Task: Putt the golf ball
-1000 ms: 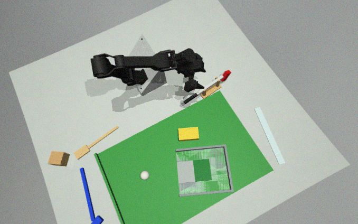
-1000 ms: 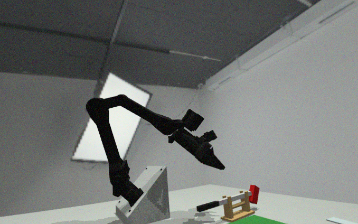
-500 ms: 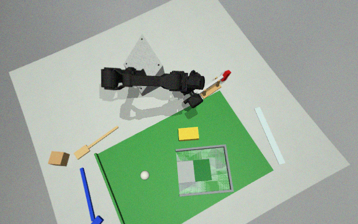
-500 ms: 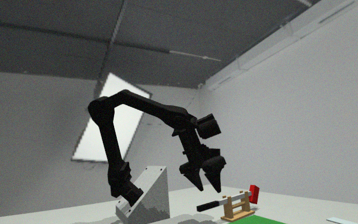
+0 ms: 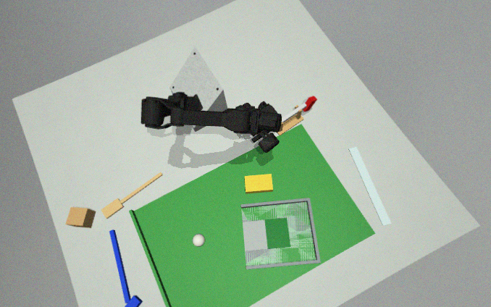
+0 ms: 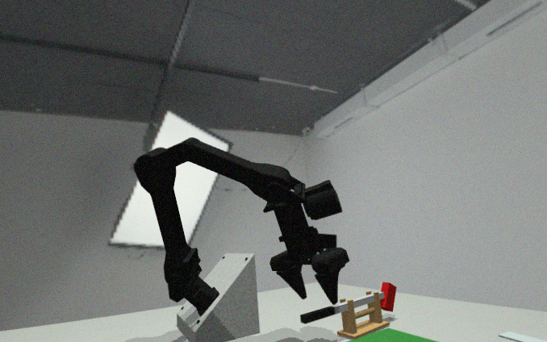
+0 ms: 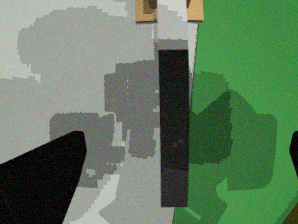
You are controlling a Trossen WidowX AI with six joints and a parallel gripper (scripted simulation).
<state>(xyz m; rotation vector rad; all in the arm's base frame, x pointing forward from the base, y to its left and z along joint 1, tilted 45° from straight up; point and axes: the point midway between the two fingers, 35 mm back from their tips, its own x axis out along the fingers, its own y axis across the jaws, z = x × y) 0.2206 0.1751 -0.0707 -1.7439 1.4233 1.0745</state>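
Note:
The red putter rests raised on a wooden stand (image 5: 291, 125) (image 6: 349, 316). Its red head (image 5: 310, 103) (image 6: 388, 297) is at the far end; its black handle (image 6: 318, 314) (image 7: 174, 100) sticks out toward the arm. My gripper (image 6: 319, 301) (image 7: 192, 143) is open and empty, pointing down just above the handle. In the wrist view the handle runs lengthwise between the spread fingers, nearer the middle than either finger. In the top view the arm hides most of the handle. The white golf ball (image 5: 198, 240) lies on the green mat (image 5: 217, 279), facing the grey ramp (image 5: 254, 235) and the raised green (image 5: 277, 233).
A grey rim (image 5: 314, 232) borders the raised green's far side. A yellow block (image 5: 258, 183) lies between it and the arm. A dark bar (image 5: 150, 258) edges the mat. Beyond are a wooden paddle (image 5: 112, 208), wooden block (image 5: 77, 216), blue club (image 5: 119, 268) and pale strip (image 5: 369, 186).

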